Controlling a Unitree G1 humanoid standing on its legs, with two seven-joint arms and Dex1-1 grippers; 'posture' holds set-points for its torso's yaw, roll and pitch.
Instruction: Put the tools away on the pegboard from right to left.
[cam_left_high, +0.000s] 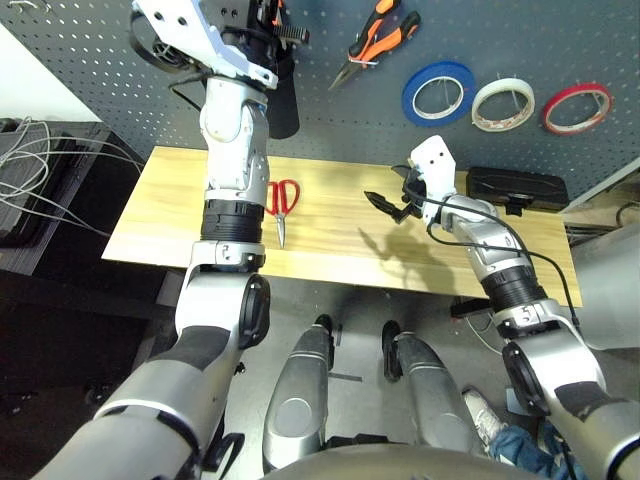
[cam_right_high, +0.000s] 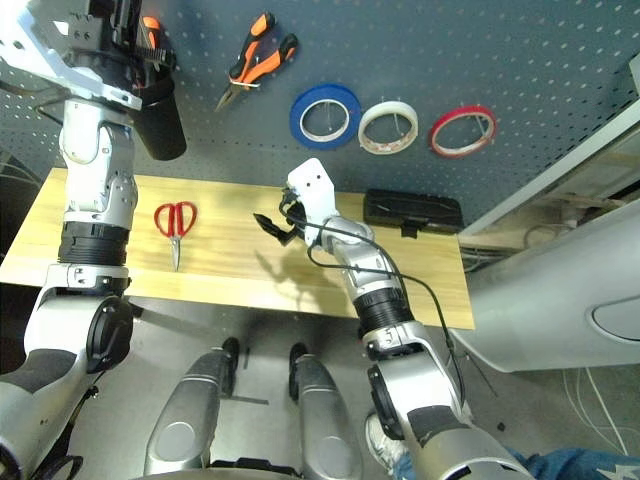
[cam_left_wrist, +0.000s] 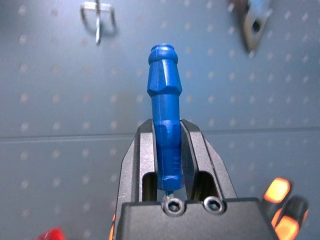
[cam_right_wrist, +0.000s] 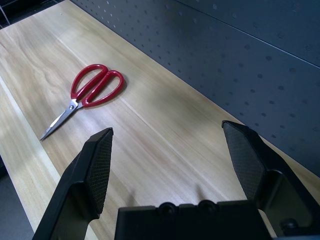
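Nearest thing up: the right gripper (cam_right_wrist: 167, 160) is hovering low over the wooden table (cam_left_high: 340, 250), right of middle, with its two black fingers spread wide apart and nothing between them. It points left along the table toward the red-handled scissors (cam_right_wrist: 85, 97).

Those scissors lie flat on the left part of the table, blades together, silver tips pointing toward the near edge and the red loops toward the far side, so the long axis runs roughly near to far. Nothing's touching them. A black box (cam_left_high: 518, 188) sits at the far right of the table, against the pegboard (cam_left_high: 480, 40).

Further back, the left gripper (cam_left_wrist: 167, 150) is raised up at the pegboard on the far left, just above the black cup (cam_right_high: 160, 120). Its fingers are clamped on the slim blue-handled screwdriver (cam_left_wrist: 164, 100). In the left wrist view the handle runs straight out past the fingertips, in line with the fingers, with the ridged butt end of the handle outermost. I can't make out the shaft.

On the pegboard itself, the orange-and-black-handled pliers (cam_left_high: 375, 40) hang tilted, nose down and to the left. Right of them comes the blue tape ring (cam_left_high: 438, 93) on its hook, then a white tape ring (cam_left_high: 502, 104), then a red tape ring (cam_left_high: 577, 108) furthest right.
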